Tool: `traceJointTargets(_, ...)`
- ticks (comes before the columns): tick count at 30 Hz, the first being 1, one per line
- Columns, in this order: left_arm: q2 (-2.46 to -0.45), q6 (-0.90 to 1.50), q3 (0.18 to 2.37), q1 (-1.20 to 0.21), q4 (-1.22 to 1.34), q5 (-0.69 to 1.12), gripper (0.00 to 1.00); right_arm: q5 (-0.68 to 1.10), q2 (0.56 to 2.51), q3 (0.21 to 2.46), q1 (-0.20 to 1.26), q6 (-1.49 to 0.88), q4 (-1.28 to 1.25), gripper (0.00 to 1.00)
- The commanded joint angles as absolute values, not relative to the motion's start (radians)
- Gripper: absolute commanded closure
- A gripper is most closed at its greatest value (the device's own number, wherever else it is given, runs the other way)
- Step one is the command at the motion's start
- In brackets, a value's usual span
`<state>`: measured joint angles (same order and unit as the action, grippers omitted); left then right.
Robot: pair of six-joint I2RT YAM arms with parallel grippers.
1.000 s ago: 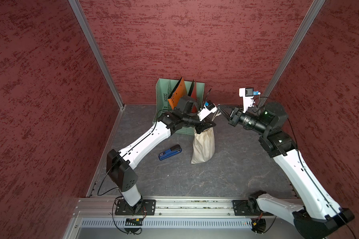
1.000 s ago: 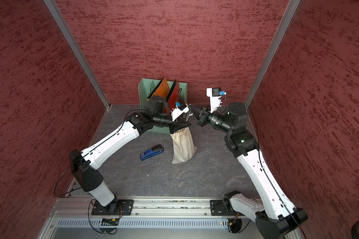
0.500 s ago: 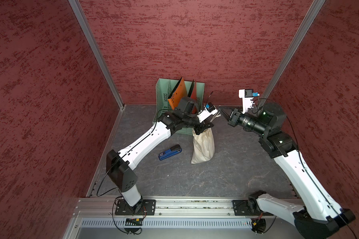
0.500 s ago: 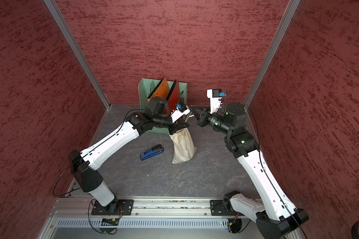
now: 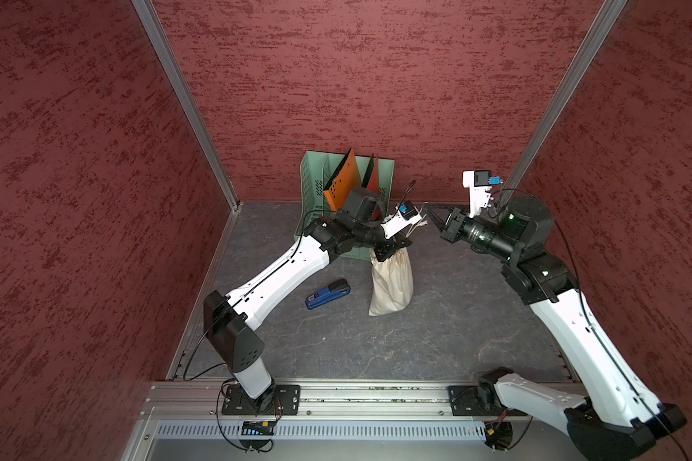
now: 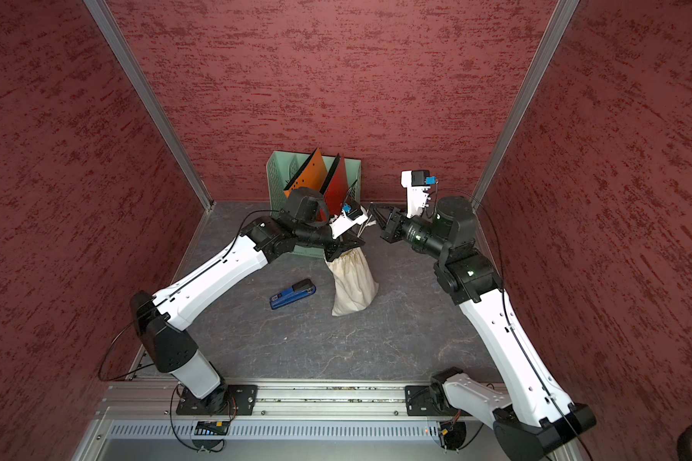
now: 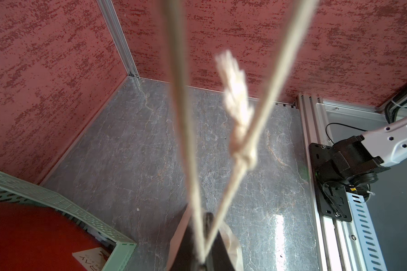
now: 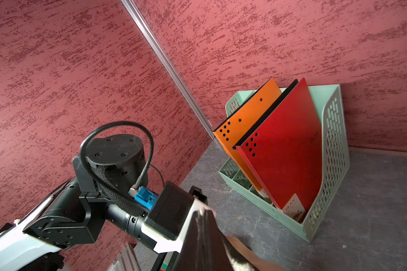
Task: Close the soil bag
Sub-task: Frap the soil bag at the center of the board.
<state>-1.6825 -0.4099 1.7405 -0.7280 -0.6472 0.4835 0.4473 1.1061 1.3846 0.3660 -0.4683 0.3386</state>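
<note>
The soil bag (image 5: 392,283) (image 6: 354,285), a cream cloth sack, stands on the grey floor in front of the green file rack. My left gripper (image 5: 392,248) (image 6: 342,250) is shut on its gathered neck. In the left wrist view the pale cords (image 7: 186,117) rise out of the shut left gripper (image 7: 206,234), with a frayed knot (image 7: 242,150) and a strip of bag cloth (image 7: 232,244) beside the jaws. My right gripper (image 5: 430,213) (image 6: 376,213) (image 8: 203,212) hangs higher and to the right, shut on the cords (image 5: 416,228).
A green file rack (image 5: 310,187) (image 6: 276,179) (image 8: 334,140) with an orange folder (image 5: 342,179) and a red one (image 8: 282,152) stands against the back wall. A blue stapler (image 5: 327,294) (image 6: 292,294) lies left of the bag. Red walls close three sides.
The left wrist has turned and dipped slightly. Both grips and the bag look unchanged.
</note>
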Motion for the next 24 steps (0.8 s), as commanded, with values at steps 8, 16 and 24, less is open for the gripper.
traceJointTargets(8, -1.702, -0.444, 1.712, -0.721, -0.845, 0.384, 0.86, 0.393, 1.076, 1.522, 0.363, -0.493, 0.090, 1.00)
traceJointTargets(16, -1.702, -0.457, 1.723, -0.721, -0.865, 0.366, 0.86, 0.378, 1.071, 1.519, 0.363, -0.492, 0.091, 1.00)
traceJointTargets(24, -1.704, -0.504, 1.747, -0.725, -0.929, 0.285, 0.87, 0.346, 1.082, 1.567, 0.364, -0.455, 0.128, 1.00)
